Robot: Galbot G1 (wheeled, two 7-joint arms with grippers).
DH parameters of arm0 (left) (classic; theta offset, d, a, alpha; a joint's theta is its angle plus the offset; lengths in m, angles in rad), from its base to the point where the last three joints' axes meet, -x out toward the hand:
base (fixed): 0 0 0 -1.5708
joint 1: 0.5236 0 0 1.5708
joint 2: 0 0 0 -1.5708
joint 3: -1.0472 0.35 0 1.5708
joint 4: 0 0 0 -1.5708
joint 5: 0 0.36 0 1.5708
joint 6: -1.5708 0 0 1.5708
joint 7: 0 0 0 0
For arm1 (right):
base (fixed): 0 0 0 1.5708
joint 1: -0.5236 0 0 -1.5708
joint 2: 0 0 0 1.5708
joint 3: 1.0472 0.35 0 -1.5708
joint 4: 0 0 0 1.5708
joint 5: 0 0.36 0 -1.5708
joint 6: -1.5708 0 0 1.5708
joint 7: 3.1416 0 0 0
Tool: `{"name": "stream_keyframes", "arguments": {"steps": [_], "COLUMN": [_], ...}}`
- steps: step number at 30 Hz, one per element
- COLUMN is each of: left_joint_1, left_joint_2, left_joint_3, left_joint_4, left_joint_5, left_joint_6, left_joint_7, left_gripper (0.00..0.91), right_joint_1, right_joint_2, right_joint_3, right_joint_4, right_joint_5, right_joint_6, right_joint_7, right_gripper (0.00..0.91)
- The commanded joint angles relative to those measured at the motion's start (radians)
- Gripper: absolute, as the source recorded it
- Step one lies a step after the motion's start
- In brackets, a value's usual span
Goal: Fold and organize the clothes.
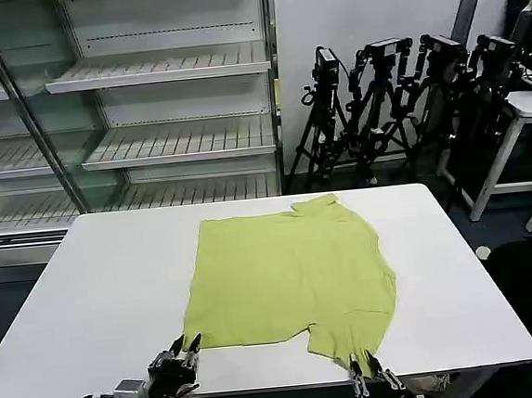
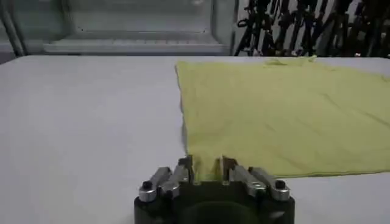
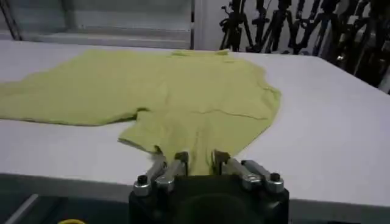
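Observation:
A lime yellow-green shirt (image 1: 291, 271) lies spread flat on the white table (image 1: 106, 287), its collar (image 1: 315, 204) at the far side and a short sleeve (image 1: 352, 331) at the near right. My left gripper (image 1: 186, 346) is closed at the shirt's near left corner. In the left wrist view that gripper (image 2: 207, 165) has the hem of the shirt (image 2: 274, 115) between its fingers. My right gripper (image 1: 364, 365) is closed at the table's front edge. In the right wrist view it (image 3: 200, 157) straddles the near sleeve edge of the shirt (image 3: 183, 91).
Empty metal shelving (image 1: 161, 68) stands behind the table. Several black tripods (image 1: 397, 94) lean against the back wall at right, beside another white table (image 1: 530, 106). Bare tabletop lies left and right of the shirt.

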Motion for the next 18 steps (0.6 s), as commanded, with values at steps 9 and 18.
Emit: {"name": "stream_keyframes", "arguments": {"steps": [9,18], "left_joint_1": [0.064,0.151], "left_joint_2": [-0.016,-0.041], "left_joint_3": [-0.040,-0.098], "left_joint_4": [-0.153,-0.315], "left_joint_5": [-0.025,-0.022], "left_joint_6": [-0.030,-0.030], "left_joint_7": [-0.001,-0.005], "left_gripper": [0.020,0.020], "right_joint_1": [-0.069,-0.148], "right_joint_2": [-0.009,-0.038], "right_joint_3": [-0.002,0.063], "right_joint_4": [0.119,0.290], "right_joint_5": [0.000,-0.019], "right_joint_6": [0.065,0.086], "right_joint_7": [-0.013,-0.016], "right_gripper": [0.000,0.000]}}
